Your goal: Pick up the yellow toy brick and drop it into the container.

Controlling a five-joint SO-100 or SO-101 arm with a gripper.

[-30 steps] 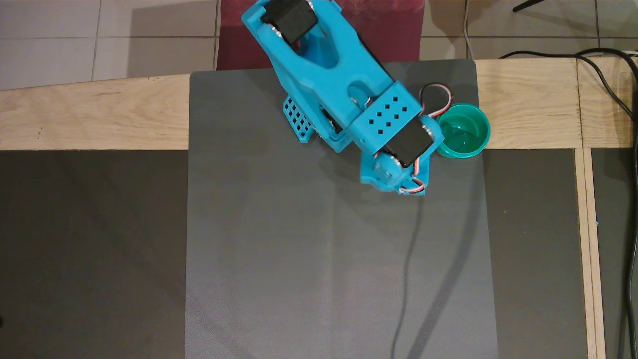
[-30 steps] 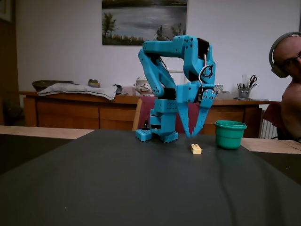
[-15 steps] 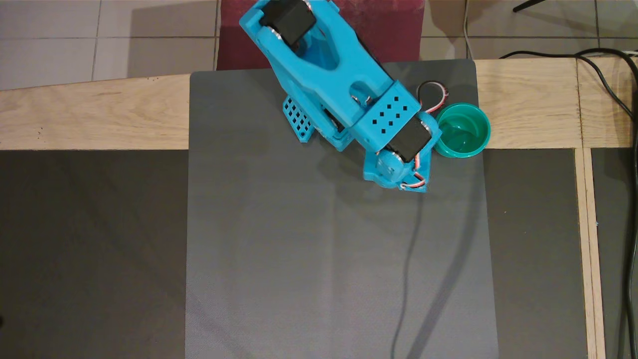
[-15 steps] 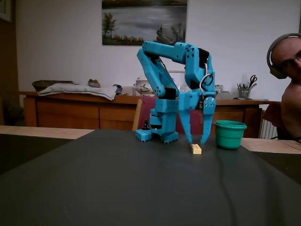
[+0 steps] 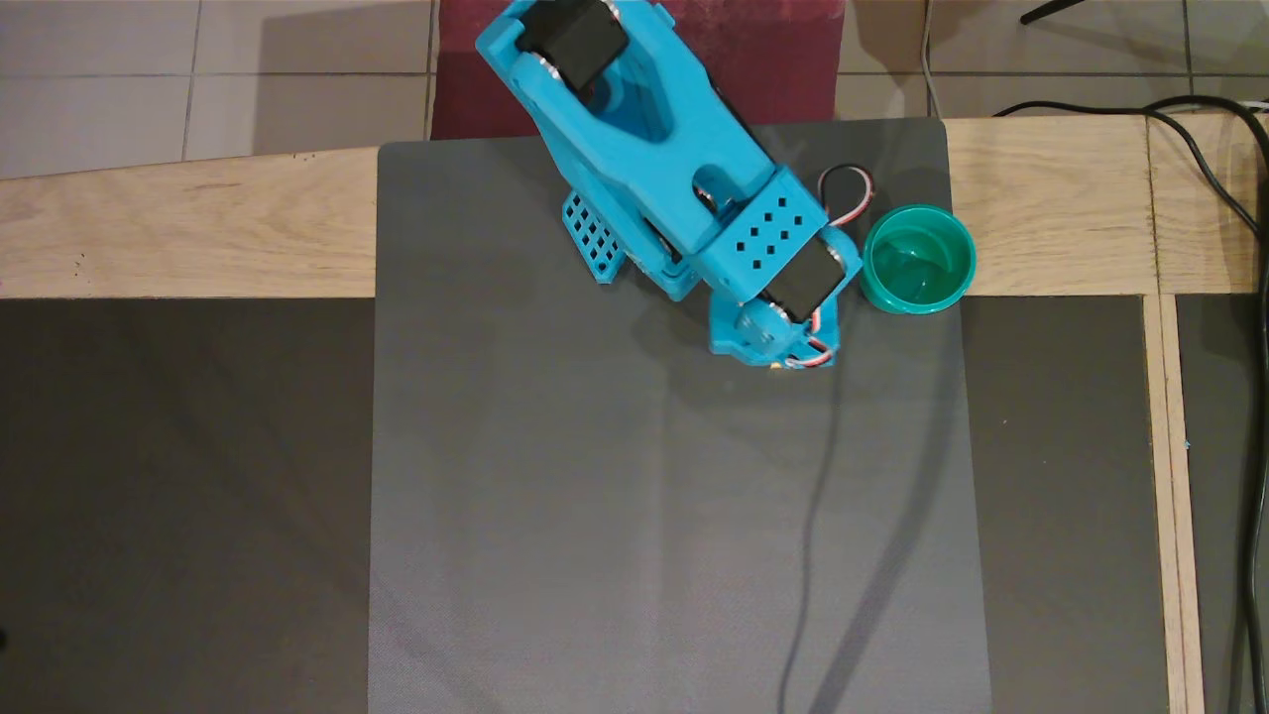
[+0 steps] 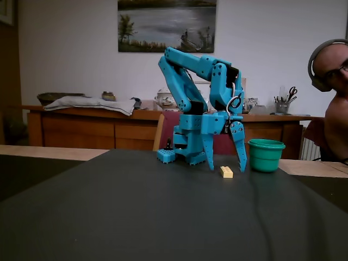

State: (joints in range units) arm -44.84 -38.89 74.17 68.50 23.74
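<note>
White wall [image 6: 70, 49] behind claw [image 6: 227, 167], landscape painting [image 6: 167, 25] hung above it. Long wooden sideboard [image 6: 76, 129] behind and left in fixed view, folded cloth [image 6: 89, 103] on top; pen pot with scissors [image 6: 283, 103] behind right. Pale tiled floor [image 5: 198, 89] beyond table edge in overhead view. Dim, warm light.

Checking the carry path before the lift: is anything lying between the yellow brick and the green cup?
In the fixed view, only bare dark mat separates the yellow toy brick from the container; the open gripper straddles the brick.
</note>
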